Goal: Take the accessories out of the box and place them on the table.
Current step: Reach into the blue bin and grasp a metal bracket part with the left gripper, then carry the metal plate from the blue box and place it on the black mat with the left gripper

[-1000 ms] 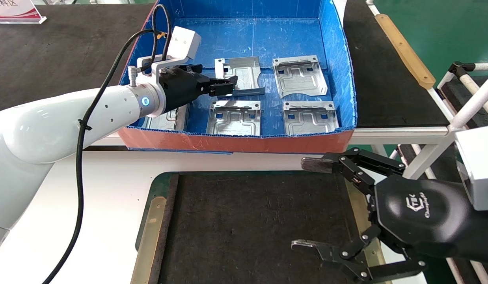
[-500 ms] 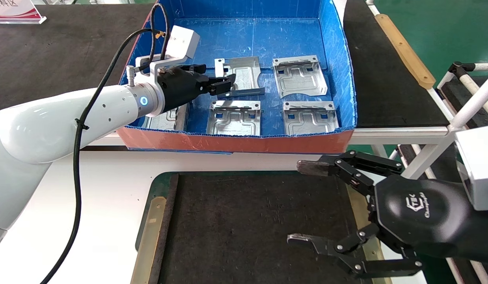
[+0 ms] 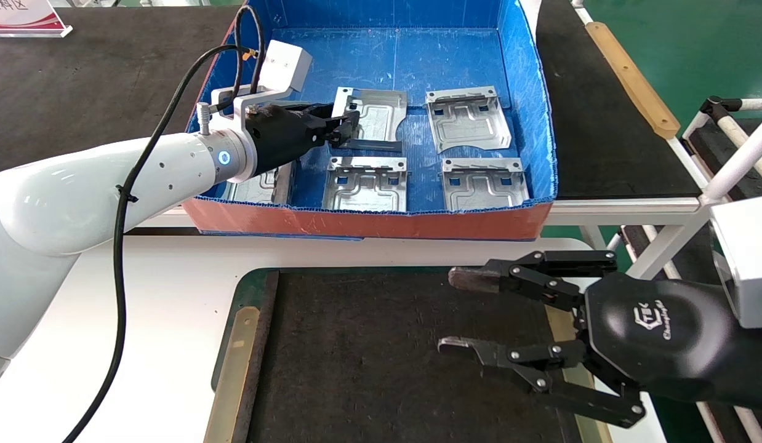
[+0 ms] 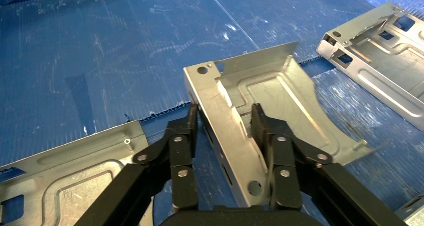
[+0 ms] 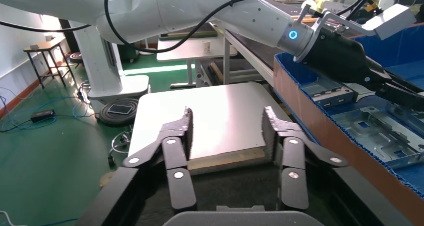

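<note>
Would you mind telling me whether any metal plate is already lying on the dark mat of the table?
No, the dark mat holds no plate; only the open right gripper hangs over it.

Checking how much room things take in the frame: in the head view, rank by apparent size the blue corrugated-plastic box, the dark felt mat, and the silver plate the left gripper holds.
1. Blue corrugated-plastic box and dark felt mat: similar, and the mat is cropped, so unranked.
2. Silver stamped plate, gripped by the left gripper: clearly smallest.
</note>
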Tool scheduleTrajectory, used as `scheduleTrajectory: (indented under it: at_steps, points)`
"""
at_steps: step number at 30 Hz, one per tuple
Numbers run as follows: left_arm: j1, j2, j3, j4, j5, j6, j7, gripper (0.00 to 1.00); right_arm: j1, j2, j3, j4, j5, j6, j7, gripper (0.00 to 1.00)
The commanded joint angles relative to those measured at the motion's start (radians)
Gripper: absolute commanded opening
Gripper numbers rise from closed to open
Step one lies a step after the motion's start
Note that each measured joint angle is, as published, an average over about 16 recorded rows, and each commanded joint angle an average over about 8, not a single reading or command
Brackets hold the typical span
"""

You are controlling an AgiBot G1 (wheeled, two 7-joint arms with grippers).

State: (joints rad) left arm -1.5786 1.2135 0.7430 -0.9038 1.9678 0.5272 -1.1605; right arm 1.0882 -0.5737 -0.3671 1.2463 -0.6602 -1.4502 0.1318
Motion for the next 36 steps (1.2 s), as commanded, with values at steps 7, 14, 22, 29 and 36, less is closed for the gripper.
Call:
scheduleTrajectory:
  at_steps: [7,14,22,29,36]
  points:
    - [0.000,0.000,-0.001,0.000,-0.001,0.001,0.000,0.00,0.000,0.000,0.000,0.000,0.000,0.000,0.000,0.00]
    - [-0.013,-0.005,-0.010,0.018,-0.014,0.006,-0.010,0.00,0.000,0.000,0.000,0.000,0.000,0.000,0.000,0.30]
    - [-0.042,-0.015,-0.038,0.028,-0.064,-0.027,0.036,0.00,0.000,0.000,0.000,0.000,0.000,0.000,0.000,1.00]
    - [-0.039,-0.055,-0.057,-0.048,-0.163,-0.026,0.173,0.00,0.000,0.000,0.000,0.000,0.000,0.000,0.000,1.00]
    - [-0.014,-0.140,-0.075,-0.185,-0.309,0.069,0.383,0.00,0.000,0.000,0.000,0.000,0.000,0.000,0.000,1.00]
